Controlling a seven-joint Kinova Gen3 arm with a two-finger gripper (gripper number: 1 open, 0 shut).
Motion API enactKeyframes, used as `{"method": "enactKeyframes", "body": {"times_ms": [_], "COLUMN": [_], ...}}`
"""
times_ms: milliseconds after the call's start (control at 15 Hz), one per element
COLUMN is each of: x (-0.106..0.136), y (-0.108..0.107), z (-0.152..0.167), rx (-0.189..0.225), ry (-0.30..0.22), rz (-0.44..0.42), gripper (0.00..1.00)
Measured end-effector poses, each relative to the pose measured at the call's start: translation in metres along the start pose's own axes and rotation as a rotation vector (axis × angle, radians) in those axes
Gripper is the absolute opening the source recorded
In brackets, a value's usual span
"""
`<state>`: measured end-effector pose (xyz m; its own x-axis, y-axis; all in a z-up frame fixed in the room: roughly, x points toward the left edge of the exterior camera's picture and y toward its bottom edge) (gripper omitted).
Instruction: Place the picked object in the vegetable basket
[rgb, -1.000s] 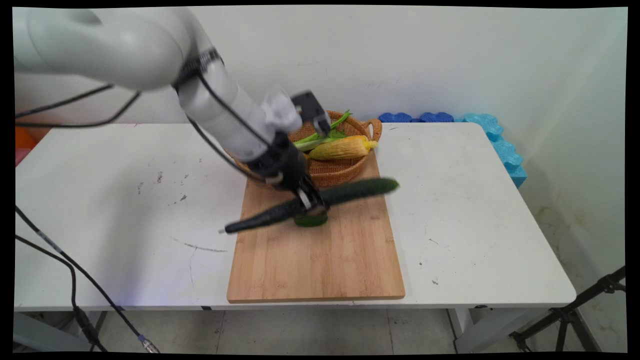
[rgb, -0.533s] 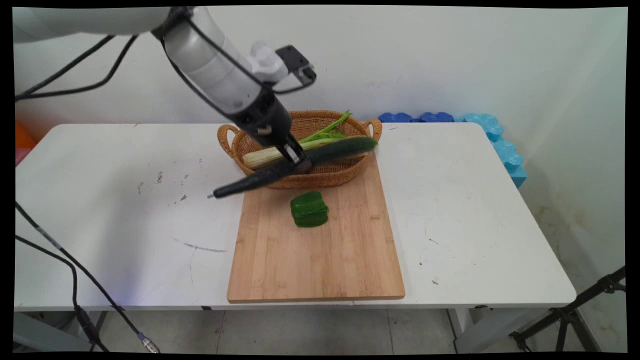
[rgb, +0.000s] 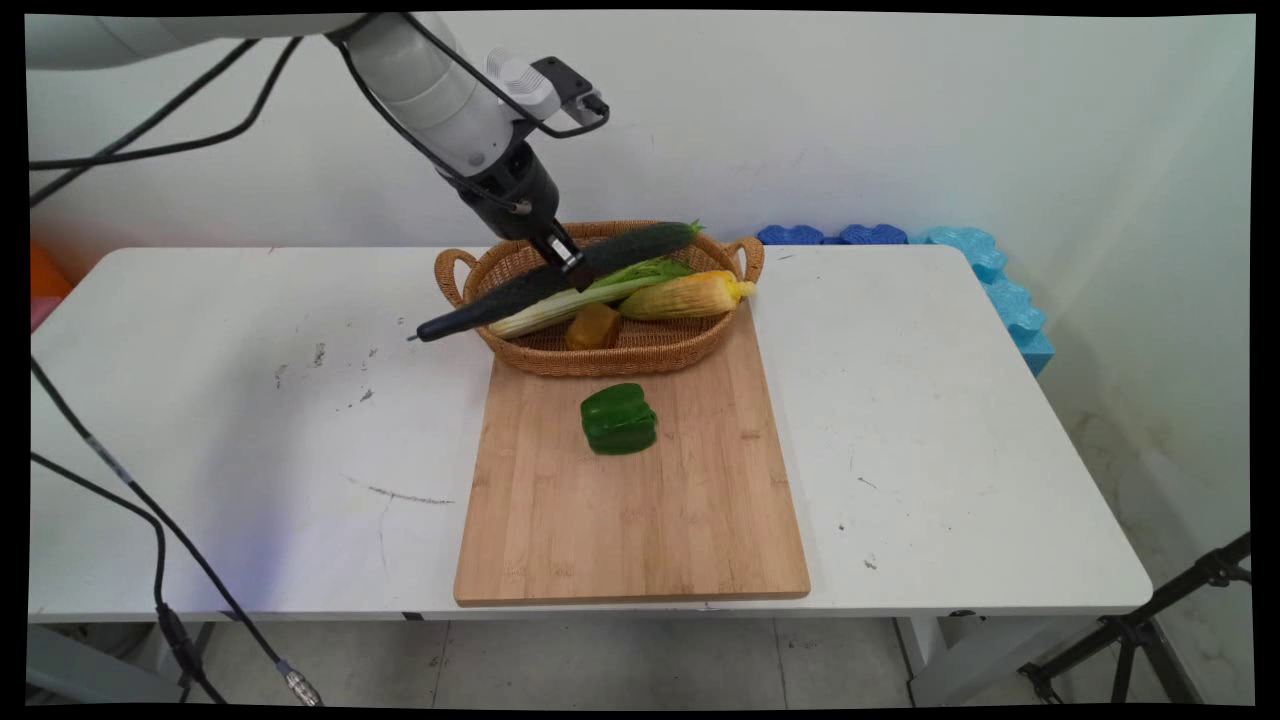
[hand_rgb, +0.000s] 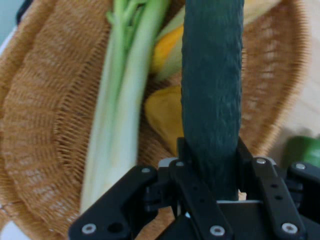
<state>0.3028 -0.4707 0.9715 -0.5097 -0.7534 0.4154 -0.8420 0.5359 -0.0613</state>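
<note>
My gripper (rgb: 566, 262) is shut on a long dark green cucumber (rgb: 640, 245), held in the air above the wicker basket (rgb: 460, 285). The cucumber slants from low left, past the basket's left rim, to high right. In the hand view the cucumber (hand_rgb: 212, 90) runs up from between my fingers (hand_rgb: 186, 150), over the basket (hand_rgb: 35, 115). In the basket lie a pale green celery stalk (rgb: 600, 292), an ear of corn (rgb: 685, 296) and a small orange-yellow piece (rgb: 593, 327). A green bell pepper (rgb: 619, 419) sits on the wooden cutting board (rgb: 640, 520).
The basket stands on the board's far end at the back of the white table (rgb: 950, 420). Blue foam pieces (rgb: 990, 275) lie at the table's back right edge. Black cables (rgb: 150, 540) hang at the left.
The arm has lifted the cucumber from just above the pepper on the board, up and back, until it hangs over the basket. The pepper has stayed in place.
</note>
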Motion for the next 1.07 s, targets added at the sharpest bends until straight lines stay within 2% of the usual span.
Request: {"method": "enactKeyframes", "body": {"times_ms": [467, 1067], "x": [0.012, 0.018], "y": [-0.03, -0.041], "z": [0.039, 0.07], "rx": [0.052, 0.069], "ry": [-0.031, -0.05], "rz": [-0.044, -0.06], "gripper": [0.0, 0.0]}}
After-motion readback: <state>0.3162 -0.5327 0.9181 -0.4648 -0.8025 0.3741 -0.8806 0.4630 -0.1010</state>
